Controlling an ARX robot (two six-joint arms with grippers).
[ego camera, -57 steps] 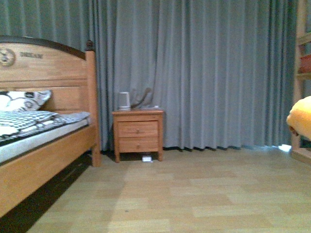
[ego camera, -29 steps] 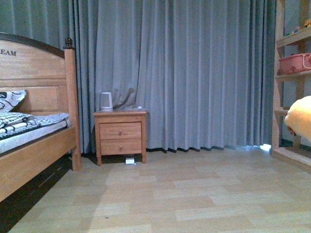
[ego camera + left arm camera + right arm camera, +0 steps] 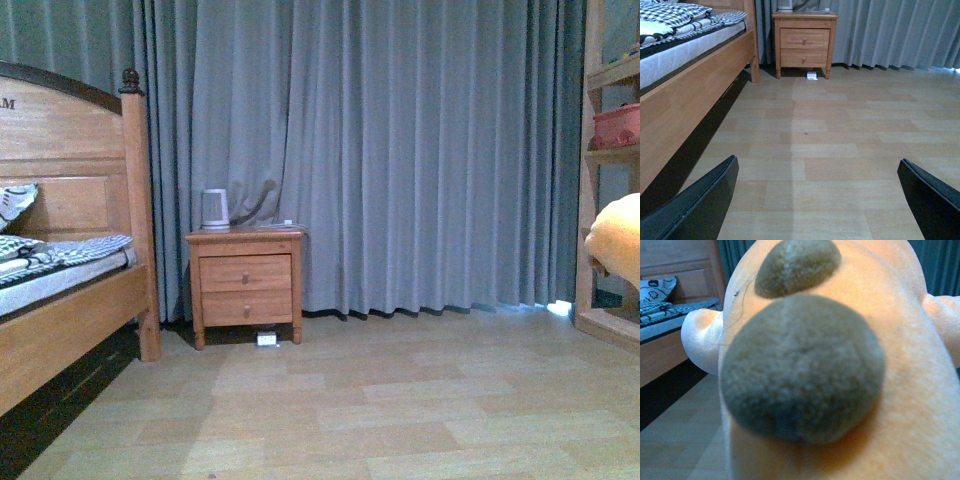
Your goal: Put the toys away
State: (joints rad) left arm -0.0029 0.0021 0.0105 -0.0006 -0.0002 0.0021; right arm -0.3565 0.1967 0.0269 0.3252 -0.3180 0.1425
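While plush (image 3: 617, 238) overlaps shelf (image 3: 591, 200), nightstand (image 3: 246, 285) flanks bed (image 3: 70, 310).

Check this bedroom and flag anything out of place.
Two things. An orange-yellow plush toy hangs above the floor at the right edge of the front view, beside the shelf unit, not stored. A small white object lies on the floor beneath the nightstand; it is too small to identify.

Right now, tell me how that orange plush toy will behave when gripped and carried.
The plush toy looks fuzzy and rounded, so it is probably soft and will squash rather than resist. Its fleecy surface likely grips well and should not be slippery. As stuffed fabric, it seems light for its bulk and unlikely to break.
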